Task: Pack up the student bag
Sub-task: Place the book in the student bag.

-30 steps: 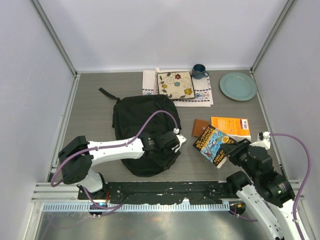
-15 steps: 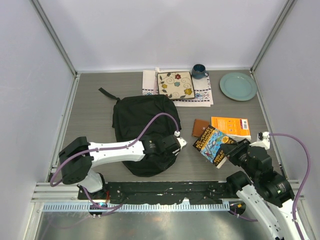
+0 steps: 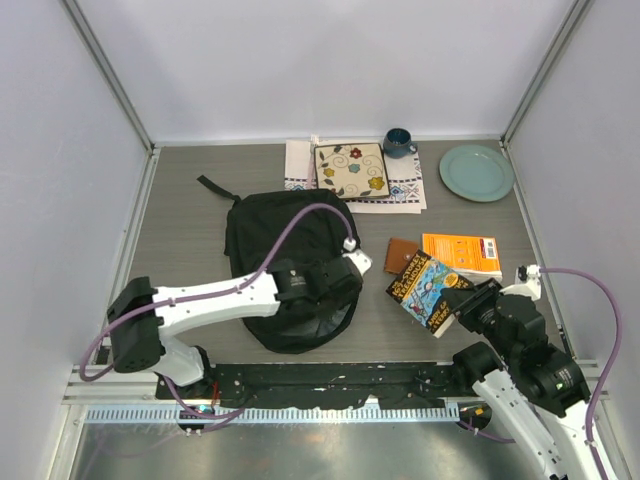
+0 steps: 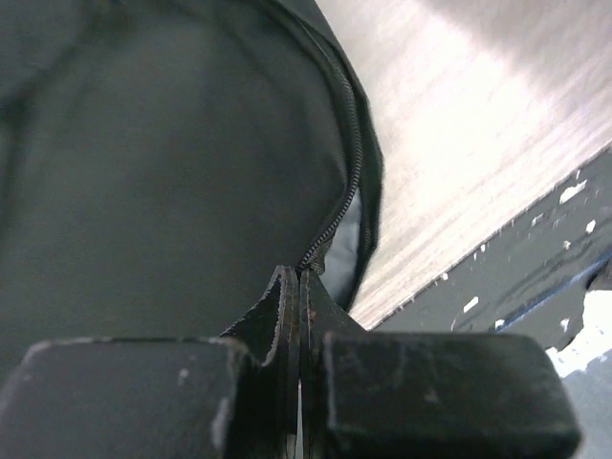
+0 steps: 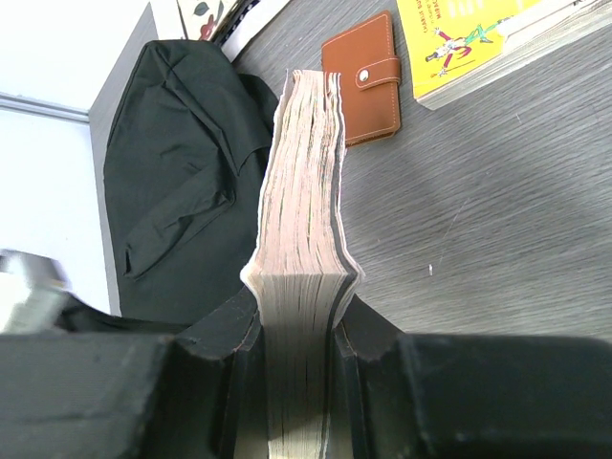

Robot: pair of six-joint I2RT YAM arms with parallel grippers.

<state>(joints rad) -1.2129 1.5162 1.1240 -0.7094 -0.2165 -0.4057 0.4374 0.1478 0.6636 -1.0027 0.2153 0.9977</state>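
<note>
Table: grey wood-grain top, matt, boxed in on three sides by plain pale panels, namely back wall, left wall and right wall, with slanting aluminium posts at both rear corners and a metal channel along the foot of each side wall. Near edge: a black plate flecked with white chips, then a ribbed aluminium rail, then a brushed metal sheet. Light even and soft, shadows faint; the left wrist view catches a strong white glare on the table top.
</note>
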